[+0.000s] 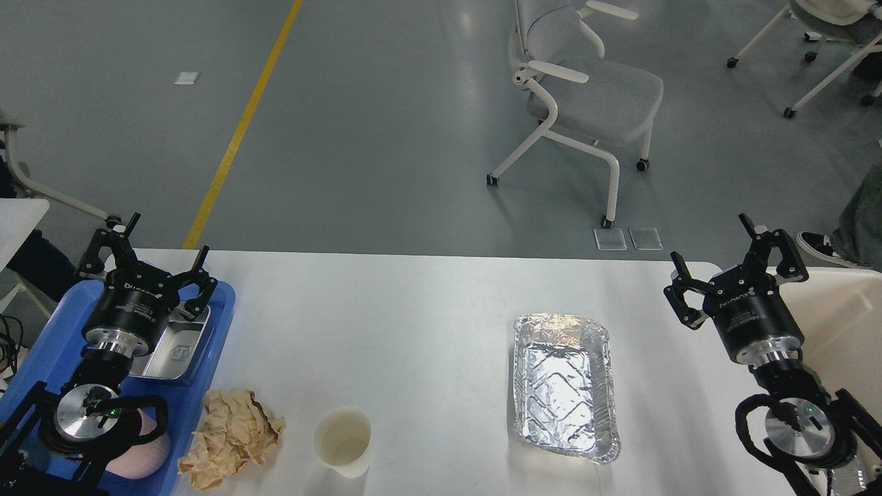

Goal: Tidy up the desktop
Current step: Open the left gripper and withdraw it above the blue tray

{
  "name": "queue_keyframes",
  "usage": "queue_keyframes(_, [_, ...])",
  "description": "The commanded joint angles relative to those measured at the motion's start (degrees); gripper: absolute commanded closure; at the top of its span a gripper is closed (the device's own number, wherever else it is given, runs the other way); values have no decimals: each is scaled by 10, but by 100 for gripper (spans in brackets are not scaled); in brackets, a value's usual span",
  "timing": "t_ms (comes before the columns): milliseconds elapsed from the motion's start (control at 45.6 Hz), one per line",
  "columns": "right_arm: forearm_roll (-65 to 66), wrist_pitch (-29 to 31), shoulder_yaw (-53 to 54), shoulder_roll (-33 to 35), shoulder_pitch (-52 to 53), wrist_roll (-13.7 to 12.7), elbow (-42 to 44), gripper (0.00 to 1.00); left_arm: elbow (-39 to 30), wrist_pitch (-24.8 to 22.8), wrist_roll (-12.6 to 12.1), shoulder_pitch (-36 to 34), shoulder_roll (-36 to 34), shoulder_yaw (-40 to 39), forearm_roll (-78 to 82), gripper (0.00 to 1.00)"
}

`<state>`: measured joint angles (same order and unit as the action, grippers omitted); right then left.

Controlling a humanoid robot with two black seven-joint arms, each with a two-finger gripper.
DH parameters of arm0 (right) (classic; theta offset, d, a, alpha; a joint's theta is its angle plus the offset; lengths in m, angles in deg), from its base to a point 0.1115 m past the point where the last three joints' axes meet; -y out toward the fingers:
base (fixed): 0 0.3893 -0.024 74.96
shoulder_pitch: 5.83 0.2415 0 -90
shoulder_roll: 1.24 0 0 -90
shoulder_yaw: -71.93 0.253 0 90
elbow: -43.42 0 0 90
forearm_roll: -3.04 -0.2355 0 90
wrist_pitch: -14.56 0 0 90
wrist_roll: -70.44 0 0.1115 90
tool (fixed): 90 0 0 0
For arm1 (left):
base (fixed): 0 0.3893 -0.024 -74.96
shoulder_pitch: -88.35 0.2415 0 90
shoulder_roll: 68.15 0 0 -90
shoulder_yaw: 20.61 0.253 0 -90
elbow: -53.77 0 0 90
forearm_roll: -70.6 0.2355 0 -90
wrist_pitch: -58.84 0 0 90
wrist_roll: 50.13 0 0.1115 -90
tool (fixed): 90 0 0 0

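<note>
The white desktop (413, 331) holds a crumpled tan paper wad (231, 434), a cream paper cup (342, 442) and a foil tray (565, 386). At the left, a blue plastic tray (207, 386) carries a steel container (176, 344) and a pink mug (141, 458), both partly hidden by my left arm. My left gripper (148, 262) is open and empty above the blue tray's far end. My right gripper (737, 265) is open and empty above the desktop's far right corner, right of the foil tray.
A cream-coloured bin (841, 324) stands at the right edge behind my right arm. A grey chair (586, 89) stands on the floor beyond the desktop. A yellow floor line (241, 124) runs at the far left.
</note>
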<state>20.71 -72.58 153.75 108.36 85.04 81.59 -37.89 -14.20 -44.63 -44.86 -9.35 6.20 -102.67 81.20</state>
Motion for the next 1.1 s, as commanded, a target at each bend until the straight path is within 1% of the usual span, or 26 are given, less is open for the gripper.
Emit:
queue_keyframes(0, [2,2,4,11,4,1,0,0,1,-15,0,8,-6,3,0,3])
queue_keyframes(66, [20,2,7,18,5,2,0,0,1,-35,-1,8,-6,3,0,3])
queue_keyframes(154, [75,2,7,27,10,3,3,0,2,-68,-3,8,-9,4,0,3])
queue_keyframes(198, [108,2,6,32,12,3,10,0,2,-72,-3,7,-9,5,0,3])
queue_keyframes(285, [159,5,7,36,12,3,30,0,3,-58,-2,8,-9,5,0,3])
queue_keyframes(373, [161,3,7,36,12,4,22,0,3,-37,-2,11,-9,1,0,3])
queue_keyframes(483, [161,2,8,37,12,3,-20,0,3,-13,-3,20,-8,1,-1,3])
queue_keyframes(549, [161,-1,5,49,13,-3,-41,0,3,-8,-3,20,-7,1,-1,3])
queue_keyframes(636, [167,13,-21,118,12,-7,-47,0,3,-8,-4,19,-6,-1,-1,3])
queue_keyframes(856, [178,39,-202,331,50,-6,-47,0,3,-7,-9,15,-6,7,-2,3])
queue_keyframes(1009, [215,52,-290,437,100,-7,-47,0,3,-5,-10,16,-3,9,-1,3])
queue_keyframes(1075, [246,72,-309,481,116,-6,-56,0,3,-5,-10,17,-3,9,-1,3])
